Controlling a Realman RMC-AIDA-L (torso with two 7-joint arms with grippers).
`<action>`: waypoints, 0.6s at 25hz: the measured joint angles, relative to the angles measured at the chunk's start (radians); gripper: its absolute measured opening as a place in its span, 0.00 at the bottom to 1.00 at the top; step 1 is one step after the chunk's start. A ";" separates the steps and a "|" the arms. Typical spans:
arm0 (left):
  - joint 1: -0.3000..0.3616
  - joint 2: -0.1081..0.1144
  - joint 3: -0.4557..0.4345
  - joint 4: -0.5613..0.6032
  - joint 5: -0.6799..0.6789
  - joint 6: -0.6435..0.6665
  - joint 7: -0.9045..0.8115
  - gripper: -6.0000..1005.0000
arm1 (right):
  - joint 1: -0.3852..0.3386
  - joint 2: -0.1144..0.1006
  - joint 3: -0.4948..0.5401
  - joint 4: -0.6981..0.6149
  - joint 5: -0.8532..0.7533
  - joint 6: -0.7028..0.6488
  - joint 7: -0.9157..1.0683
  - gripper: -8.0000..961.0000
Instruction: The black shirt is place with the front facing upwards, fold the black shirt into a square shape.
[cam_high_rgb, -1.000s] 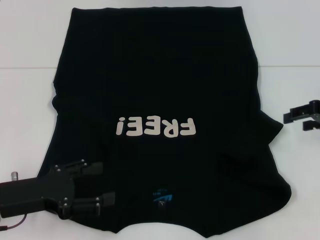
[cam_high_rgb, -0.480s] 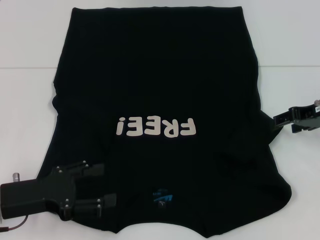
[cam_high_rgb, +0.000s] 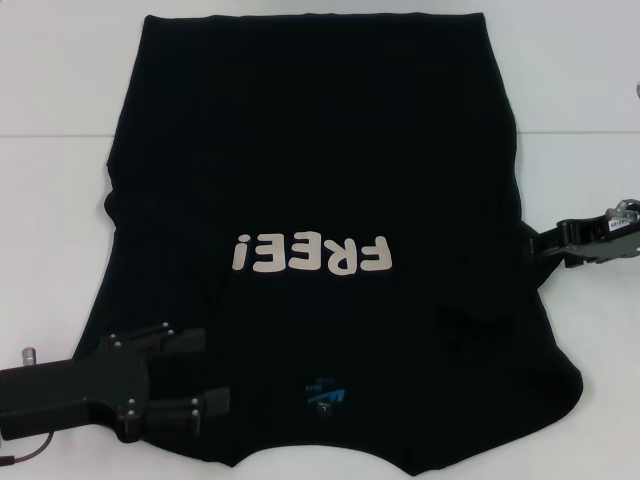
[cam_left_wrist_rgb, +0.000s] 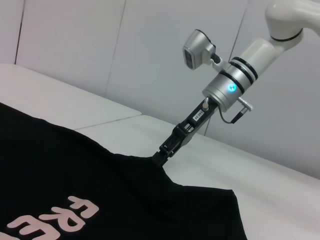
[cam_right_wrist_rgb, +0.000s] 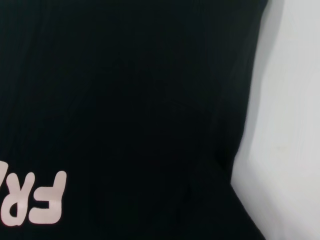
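The black shirt (cam_high_rgb: 320, 150) lies spread flat on the white table, front up. Its white "FREE!" lettering (cam_high_rgb: 310, 255) and small blue logo (cam_high_rgb: 323, 393) lie toward me. My left gripper (cam_high_rgb: 200, 370) is open. It sits high over the shirt's near left corner, with nothing between its fingers. My right gripper (cam_high_rgb: 555, 240) is at the tip of the shirt's right sleeve. The left wrist view shows its tip (cam_left_wrist_rgb: 164, 154) touching the pointed sleeve edge. The right wrist view shows only shirt (cam_right_wrist_rgb: 125, 100) and table.
The white table (cam_high_rgb: 50, 230) shows bare surface to the left and right of the shirt. A seam line crosses it at the back. The shirt's hem reaches the table's far part. A pale wall stands behind the table in the left wrist view (cam_left_wrist_rgb: 100, 50).
My right gripper has moved left from beside the shirt onto the right sleeve tip and has turned. My left gripper has stayed almost still.
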 joint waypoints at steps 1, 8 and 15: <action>0.000 0.000 0.000 0.000 0.000 0.000 0.000 0.87 | 0.000 0.001 0.002 -0.001 0.000 0.000 0.000 0.72; 0.000 0.000 -0.001 0.000 0.000 0.000 0.000 0.87 | -0.003 0.002 0.006 -0.010 0.001 0.001 0.003 0.65; 0.000 0.001 -0.001 0.000 0.000 0.000 0.000 0.87 | 0.000 0.002 0.007 -0.011 0.003 0.001 0.001 0.41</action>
